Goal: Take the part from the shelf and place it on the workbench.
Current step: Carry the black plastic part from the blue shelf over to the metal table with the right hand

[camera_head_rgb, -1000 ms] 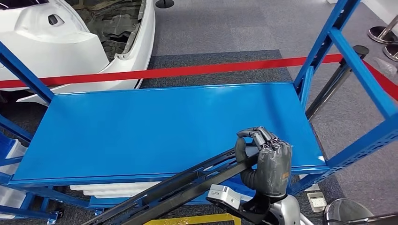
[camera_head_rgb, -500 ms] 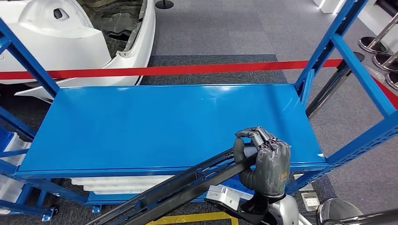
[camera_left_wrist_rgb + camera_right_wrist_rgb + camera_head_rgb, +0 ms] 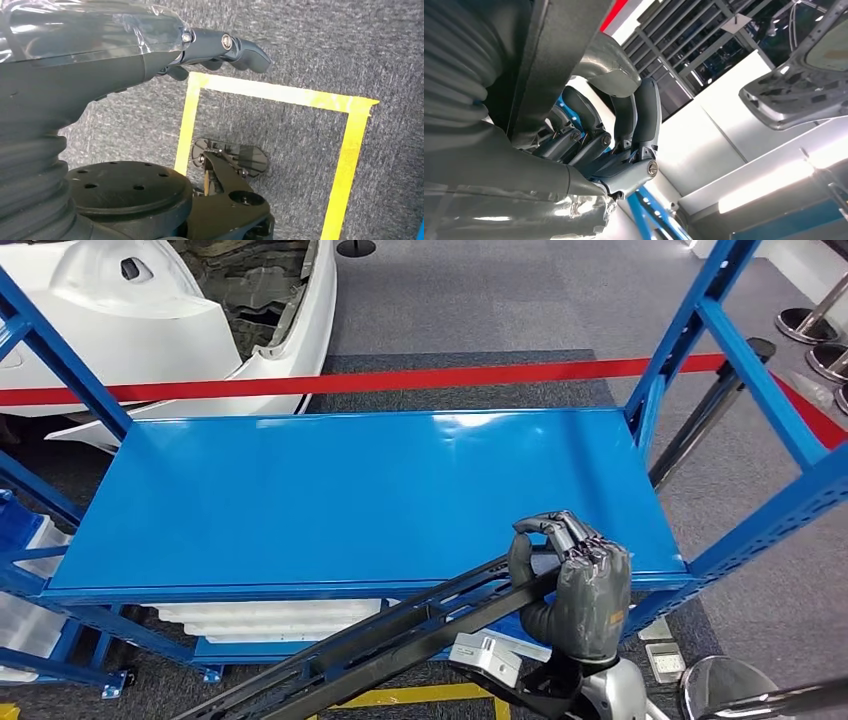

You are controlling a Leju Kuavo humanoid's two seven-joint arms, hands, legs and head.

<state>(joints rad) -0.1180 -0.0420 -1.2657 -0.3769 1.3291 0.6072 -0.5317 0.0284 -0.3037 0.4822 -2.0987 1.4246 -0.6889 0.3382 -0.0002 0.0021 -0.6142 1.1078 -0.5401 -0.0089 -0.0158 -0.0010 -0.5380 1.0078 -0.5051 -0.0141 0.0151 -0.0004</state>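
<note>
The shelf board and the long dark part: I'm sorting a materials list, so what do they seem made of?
The shelf board looks like sheet metal in glossy blue paint: it shows glare and folded edges. The long dark part, held by the right hand, looks like matte black metal channel, probably steel.

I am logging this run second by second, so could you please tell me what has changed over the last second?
The whole head view has shifted a little, so the camera moved, not the things. The right robot hand still grips the long black part at its upper end, over the front edge of the blue shelf. The left robot hand hangs over the floor, holding nothing.
</note>
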